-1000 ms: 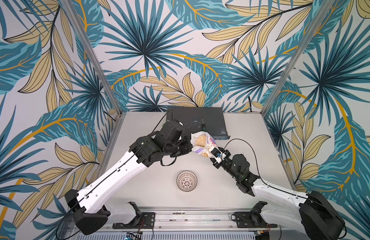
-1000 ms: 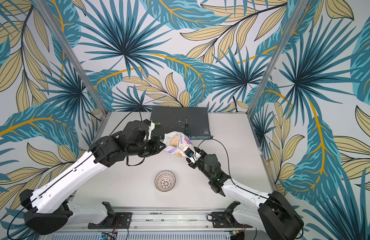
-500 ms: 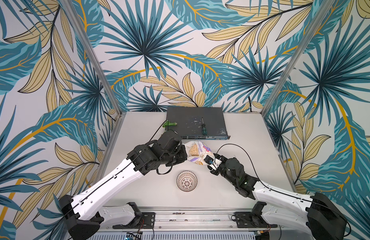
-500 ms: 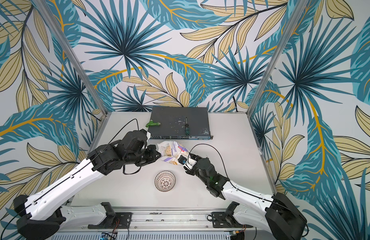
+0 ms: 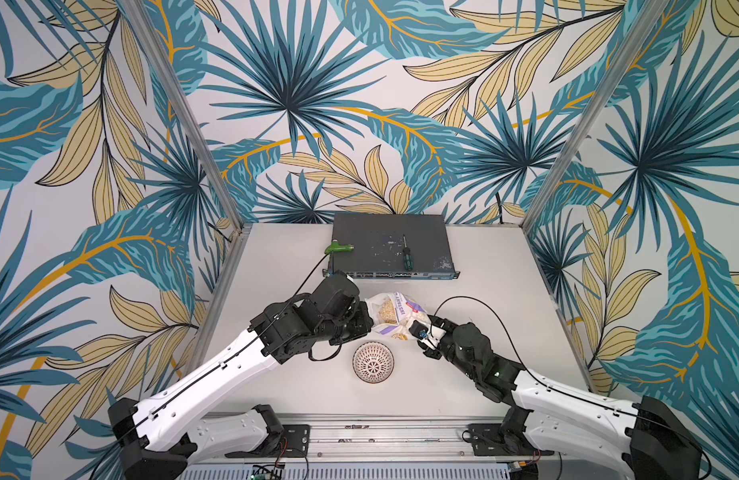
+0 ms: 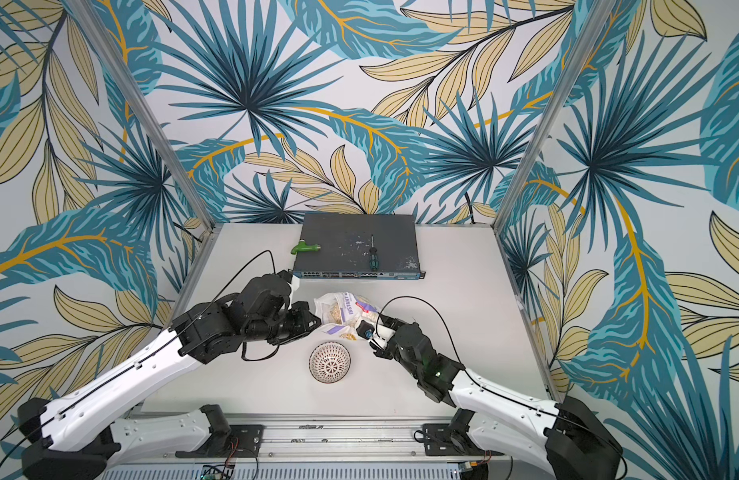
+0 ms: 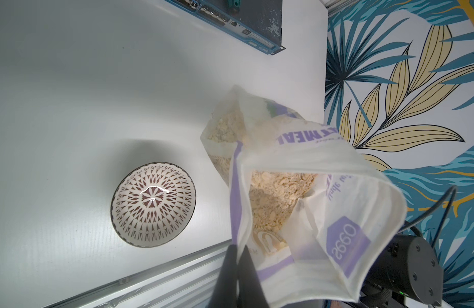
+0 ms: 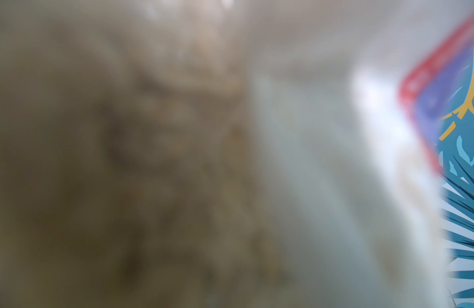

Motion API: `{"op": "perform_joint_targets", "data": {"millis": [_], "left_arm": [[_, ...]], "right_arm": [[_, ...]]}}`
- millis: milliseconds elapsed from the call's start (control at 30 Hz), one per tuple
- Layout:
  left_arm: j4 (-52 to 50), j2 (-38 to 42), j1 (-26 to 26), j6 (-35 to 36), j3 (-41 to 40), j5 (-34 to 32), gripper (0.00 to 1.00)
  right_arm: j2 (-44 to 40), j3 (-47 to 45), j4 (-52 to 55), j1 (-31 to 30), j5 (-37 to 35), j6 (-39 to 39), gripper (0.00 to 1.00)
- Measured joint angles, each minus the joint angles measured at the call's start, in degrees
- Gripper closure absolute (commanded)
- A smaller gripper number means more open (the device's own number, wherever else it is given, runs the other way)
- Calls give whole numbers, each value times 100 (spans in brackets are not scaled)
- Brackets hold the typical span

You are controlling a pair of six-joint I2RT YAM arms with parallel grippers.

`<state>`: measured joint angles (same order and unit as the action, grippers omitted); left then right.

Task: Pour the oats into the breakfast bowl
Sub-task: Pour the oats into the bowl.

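Leaf-print walls [image 5: 293,104] on three sides of a matte, pale-grey desk [image 5: 276,266]. At the back, a flat dark metal switch [image 5: 395,249], scuffed, with a screwdriver [image 5: 406,254] lying on top. Nearer the front, bowl [image 5: 373,362]: round, glossy, white with a dark lattice and dark rim, standing on the desk. Just behind it, between the arms, pouch [image 5: 395,313]: crinkled clear plastic, white-and-purple label, oats [image 5: 387,309] showing through as beige flakes. Cannot tell from above whether touching the desk. Left hand [image 5: 368,323] at one end, right hand [image 5: 422,331] at the other.

From the left wrist, more: pouch [image 7: 297,165] mouth gaping toward the lens, oats [image 7: 273,197] heaped inside, clumpy and dry. Left hand [image 7: 238,253] clenched on the purple edge seam, dark fingers [image 7: 250,274] pressed together. Bowl [image 7: 153,204] beside the pouch but apart from it, lattice clear to the centre.

From the right wrist, only blur: beige and milky white of the pouch [image 8: 177,160] filling the lens, a red-edged label corner, a strip of wall. In both top views, right hand [image 6: 373,331] grasping the pouch's other end, black fingers either side of the plastic.
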<state>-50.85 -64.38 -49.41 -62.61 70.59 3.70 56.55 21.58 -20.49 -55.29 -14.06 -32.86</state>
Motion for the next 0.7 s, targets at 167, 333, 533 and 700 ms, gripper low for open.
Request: {"op": "perform_joint_targets", "data": {"millis": [167,333,533,700], "left_arm": [[-146,234,0,-26,-2,31,75],[-181,295,0,44,28,44,68],[-367,387,0,166,94,-177,57],[-422,713,0,155,66,-490,51]], "right_arm": [[-9,-48,310,46,-337,2,100],[-31,-50,546,44,-461,-20,100],[-271,-48,903,-33,-577,-105,100],[-297,173,1513,-192,-765,-168,100]]}}
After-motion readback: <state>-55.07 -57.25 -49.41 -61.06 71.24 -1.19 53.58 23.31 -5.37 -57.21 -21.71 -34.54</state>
